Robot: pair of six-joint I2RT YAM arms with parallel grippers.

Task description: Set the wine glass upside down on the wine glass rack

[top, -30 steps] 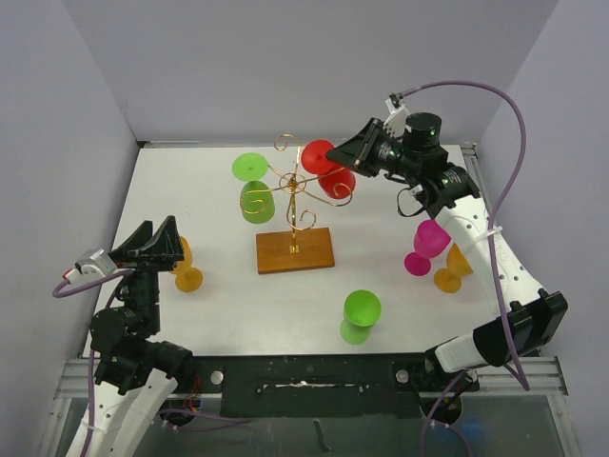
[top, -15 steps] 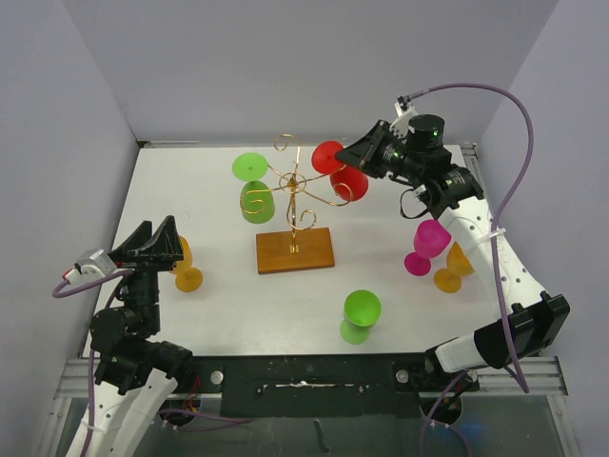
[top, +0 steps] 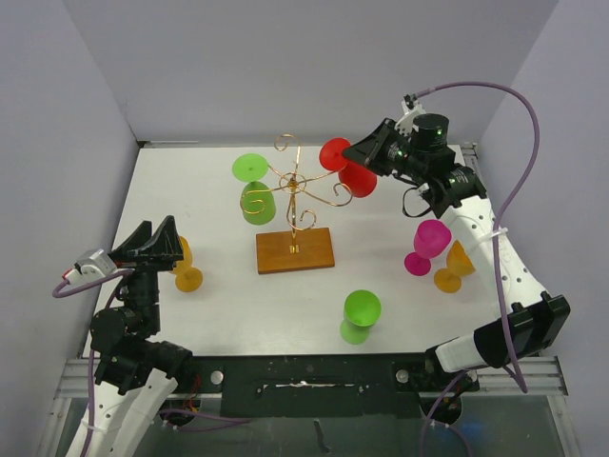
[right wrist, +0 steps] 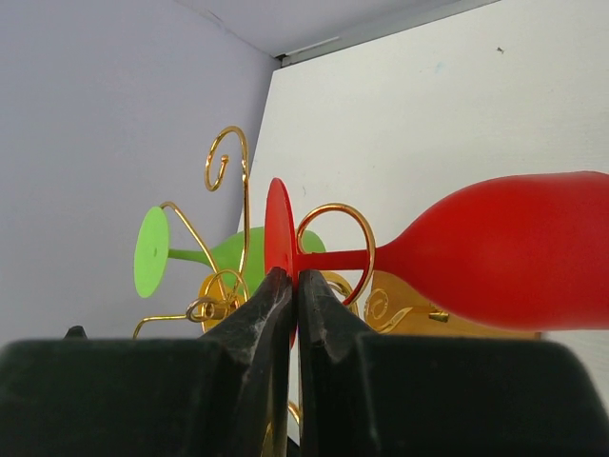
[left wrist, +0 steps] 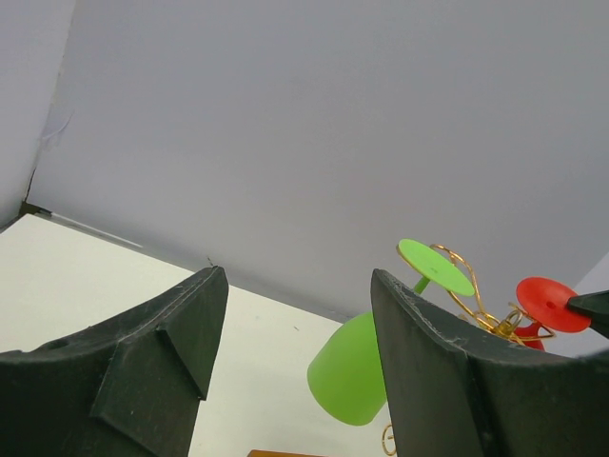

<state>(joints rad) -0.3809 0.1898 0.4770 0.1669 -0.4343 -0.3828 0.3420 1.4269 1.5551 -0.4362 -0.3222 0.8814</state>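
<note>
My right gripper [top: 355, 152] [right wrist: 293, 282] is shut on the foot of a red wine glass [top: 358, 178] [right wrist: 514, 249]. The glass hangs foot up and bowl down at the outer end of the right scroll arm of the wine glass rack [top: 295, 186] [right wrist: 228, 171]. In the right wrist view its stem crosses that gold curl; whether it rests on the wire I cannot tell. A green wine glass [top: 256, 202] [left wrist: 354, 376] hangs upside down on the rack's left side. My left gripper [top: 158, 244] [left wrist: 300, 314] is open and empty at the left.
The rack stands on a brown wooden base [top: 295, 250]. An orange glass [top: 187, 272] stands under my left gripper. A pink glass [top: 428, 244] and an orange one [top: 455, 268] stand at the right, and a green glass [top: 361, 314] near the front. Grey walls close three sides.
My right gripper has carried the red glass to the right, from beside the rack's central post out to the end of the right scroll arm. The left arm has not moved.
</note>
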